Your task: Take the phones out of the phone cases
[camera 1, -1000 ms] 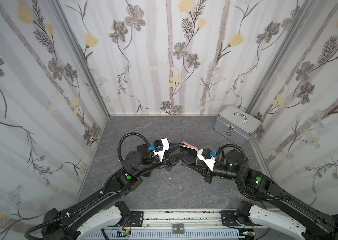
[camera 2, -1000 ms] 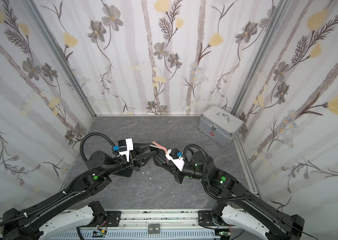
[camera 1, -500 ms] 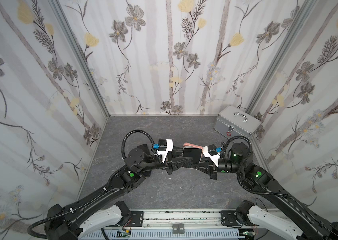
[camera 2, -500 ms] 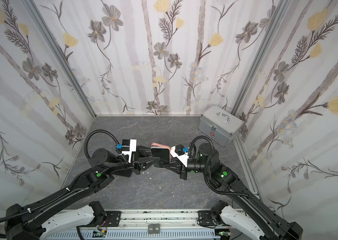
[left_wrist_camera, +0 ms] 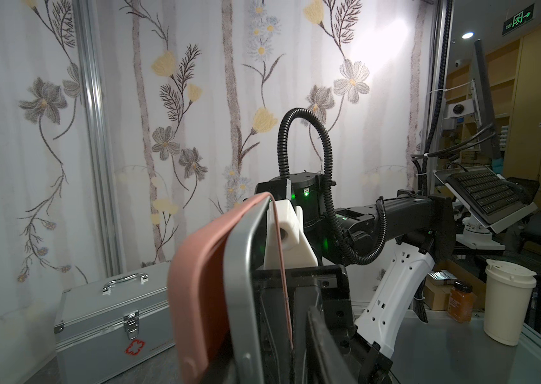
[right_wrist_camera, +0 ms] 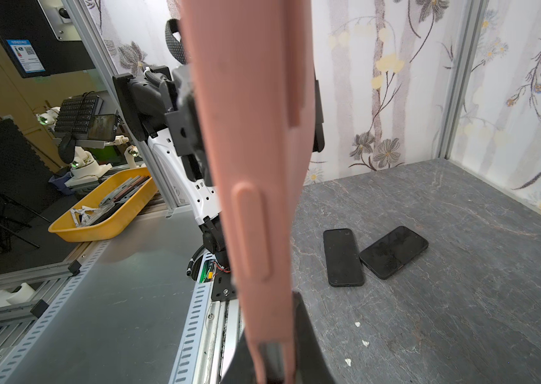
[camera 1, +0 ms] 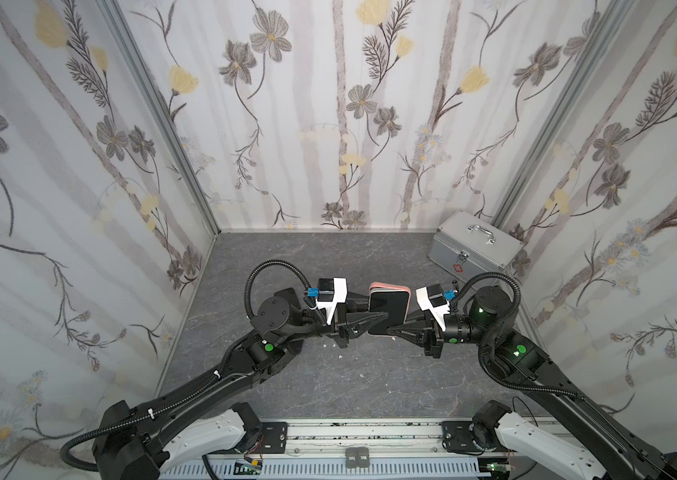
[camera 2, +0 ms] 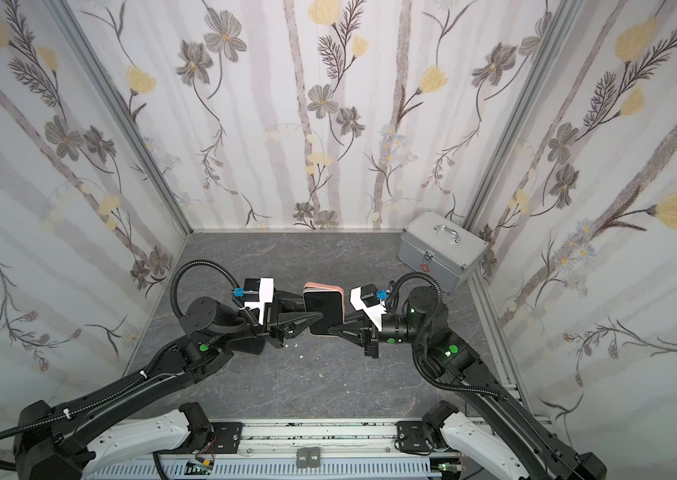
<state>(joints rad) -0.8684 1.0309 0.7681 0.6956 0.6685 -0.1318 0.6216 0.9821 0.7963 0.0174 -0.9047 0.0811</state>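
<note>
The phone (camera 1: 389, 309) (camera 2: 322, 309) hangs above the table between both arms, its black screen towards the top camera. The pink phone case (camera 1: 391, 286) (camera 2: 322, 286) shows behind its top edge. My left gripper (camera 1: 372, 311) (camera 2: 314, 311) straddles the phone's left side, one finger over the screen. My right gripper (camera 1: 397, 324) (camera 2: 334, 326) is shut on the case's right side. In the left wrist view the case (left_wrist_camera: 196, 282) bulges away from the phone's grey edge (left_wrist_camera: 241, 282). The right wrist view is crossed from top to bottom by the case's side (right_wrist_camera: 256, 166), pinched between my fingers (right_wrist_camera: 305, 339).
A silver metal box (camera 1: 474, 249) (camera 2: 440, 249) (left_wrist_camera: 113, 316) stands at the back right corner. Two bare black phones (right_wrist_camera: 342, 257) (right_wrist_camera: 393, 251) lie flat on the grey table. White crumbs (camera 1: 339, 357) dot the table. Outside the cell are a yellow tray (right_wrist_camera: 106, 209) and a white cup (left_wrist_camera: 508, 299).
Both arms have straightened towards each other and the cased phone has turned its screen upward. The left gripper's jaws have narrowed around the phone's left side.
</note>
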